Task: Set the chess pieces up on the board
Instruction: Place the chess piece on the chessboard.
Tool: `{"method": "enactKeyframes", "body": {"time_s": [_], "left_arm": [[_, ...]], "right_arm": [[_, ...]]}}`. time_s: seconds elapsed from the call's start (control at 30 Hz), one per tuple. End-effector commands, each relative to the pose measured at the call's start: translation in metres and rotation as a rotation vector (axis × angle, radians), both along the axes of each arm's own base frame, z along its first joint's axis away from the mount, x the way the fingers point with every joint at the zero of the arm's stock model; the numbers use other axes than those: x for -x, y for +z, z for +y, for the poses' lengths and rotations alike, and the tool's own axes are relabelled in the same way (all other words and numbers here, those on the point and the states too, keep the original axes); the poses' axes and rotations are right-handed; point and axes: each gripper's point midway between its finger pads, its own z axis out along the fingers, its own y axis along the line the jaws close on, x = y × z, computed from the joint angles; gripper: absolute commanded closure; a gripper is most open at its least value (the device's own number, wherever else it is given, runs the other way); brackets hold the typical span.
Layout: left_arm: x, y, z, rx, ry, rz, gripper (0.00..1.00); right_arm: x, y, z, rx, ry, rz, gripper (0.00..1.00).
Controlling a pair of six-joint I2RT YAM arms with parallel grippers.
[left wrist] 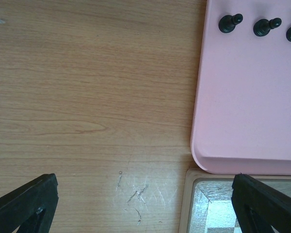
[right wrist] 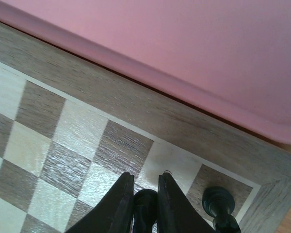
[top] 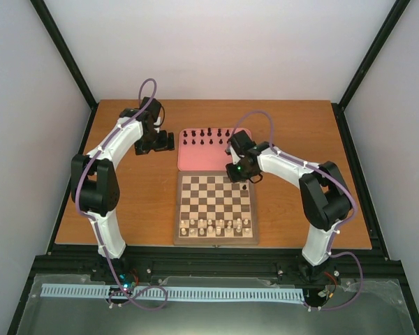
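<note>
Right gripper [right wrist: 145,175]: nearly closed around a black piece [right wrist: 145,206], low over the board [right wrist: 87,87] near its far-right corner.
Corner piece [right wrist: 217,200]: upright on the board's far-right corner square, just beside the held one.
Left gripper [left wrist: 144,194]: fingers spread wide and empty, off the board's far-left corner.
Other black pieces [top: 204,137]: on the pink tray [left wrist: 247,111] beyond the board's far edge.
Risk: when the fingers open they may clip and topple the corner piece, and a tilted release could leave the held piece off its square.

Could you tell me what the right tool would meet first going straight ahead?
Probably the board: the black piece in the right tool would land near the corner piece; depth is unclear.
</note>
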Motion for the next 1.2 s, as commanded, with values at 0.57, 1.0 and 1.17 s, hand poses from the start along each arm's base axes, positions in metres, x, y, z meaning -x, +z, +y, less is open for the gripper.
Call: {"method": "enactKeyframes", "body": {"time_s": [0.57,1.0,1.17], "left_arm": [[-0.002,0.017,0.000,0.008,-0.006,-0.051,0.00],[-0.002,0.017,0.000,0.007,-0.006,-0.049,0.00],[-0.002,0.016,0.000,0.007,-0.006,-0.045,0.00]], "right_arm": [[-0.010,-0.021,-0.007,0.065,-0.036,-0.014,0.84],[-0.018,-0.019,-0.002,0.066,-0.025,-0.026,0.82],[-0.015,-0.019,-0.001,0.059,-0.014,-0.018,0.82]]}}
